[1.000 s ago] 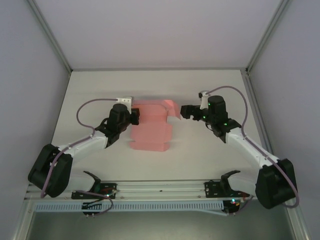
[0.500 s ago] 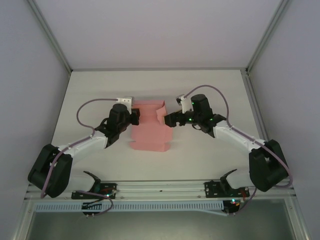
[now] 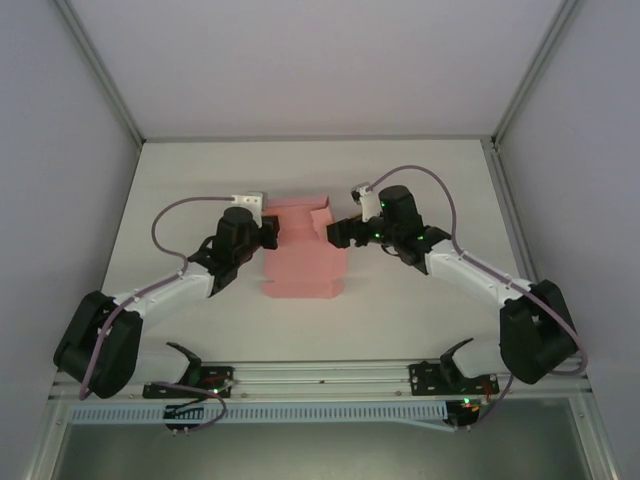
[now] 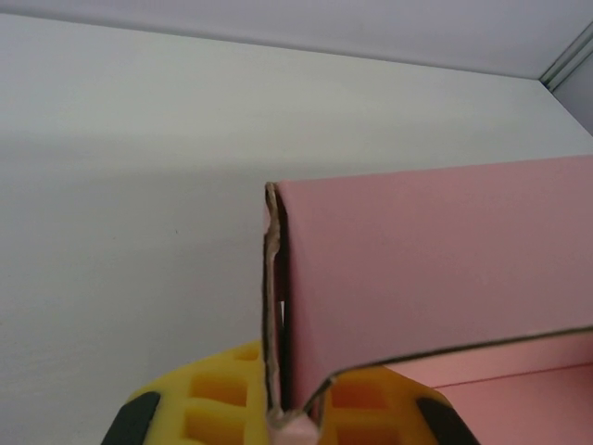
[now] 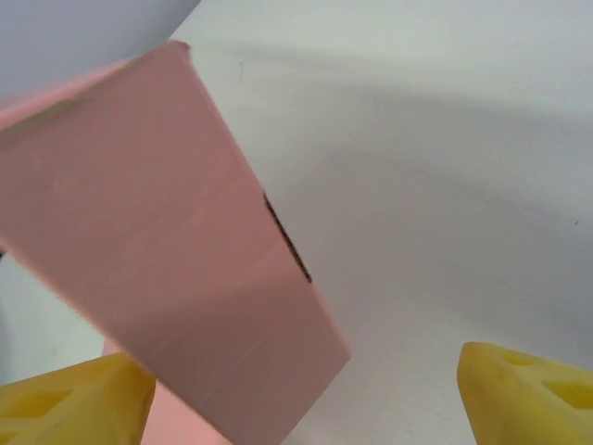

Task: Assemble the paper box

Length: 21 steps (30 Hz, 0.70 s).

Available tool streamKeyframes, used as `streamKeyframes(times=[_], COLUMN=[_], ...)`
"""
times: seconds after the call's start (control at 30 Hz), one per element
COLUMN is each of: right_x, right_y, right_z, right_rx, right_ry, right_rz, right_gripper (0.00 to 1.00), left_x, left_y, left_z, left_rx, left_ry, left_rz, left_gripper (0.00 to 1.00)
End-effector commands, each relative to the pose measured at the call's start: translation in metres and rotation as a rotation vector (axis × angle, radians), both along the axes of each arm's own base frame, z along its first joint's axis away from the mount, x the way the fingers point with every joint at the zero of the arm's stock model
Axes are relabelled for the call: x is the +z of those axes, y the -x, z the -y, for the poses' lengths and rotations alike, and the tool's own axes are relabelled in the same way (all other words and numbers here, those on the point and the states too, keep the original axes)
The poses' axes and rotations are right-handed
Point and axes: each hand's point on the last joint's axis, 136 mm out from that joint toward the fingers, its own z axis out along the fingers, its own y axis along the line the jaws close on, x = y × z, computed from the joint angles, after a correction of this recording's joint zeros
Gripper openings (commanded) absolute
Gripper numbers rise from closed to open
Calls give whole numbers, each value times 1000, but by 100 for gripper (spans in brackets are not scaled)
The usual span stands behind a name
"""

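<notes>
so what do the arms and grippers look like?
The left arm and right arm: white links, black joints, a looping lilac cable each. Green lights on the right wrist. Black left gripper and right gripper, yellow gridded pads.

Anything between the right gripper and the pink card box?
Nothing visible. The right gripper stands open at the raised flap of the pale pink card paper box; the flap reaches into the gap between its fingers.

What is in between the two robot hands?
The pink paper box, with its far flaps folded up, lies between the left gripper and the right gripper. The top view shows this.
</notes>
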Motion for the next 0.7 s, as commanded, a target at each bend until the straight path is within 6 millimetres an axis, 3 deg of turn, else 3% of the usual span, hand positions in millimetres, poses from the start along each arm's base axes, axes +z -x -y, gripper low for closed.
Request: streamKeyframes(times=[0.0,0.3,0.47,0.67], right_x=[24,49,42,26], right_y=[10,30,20,28], right_z=[6,27,50,35], right_rx=[14,24,-19,206], right_ry=[-8,12,40,35], right_rz=[72,174,121,72], right_gripper=[88,90,87,82], left_x=[8,5,9,10], left_y=[1,2,3,3], left_z=[1,1,2,3], left_rx=[-16,-24,-36,-43], left_ry=[18,4,0,-3], left_rz=[14,16,26,30], left_gripper=[0,0,0,0])
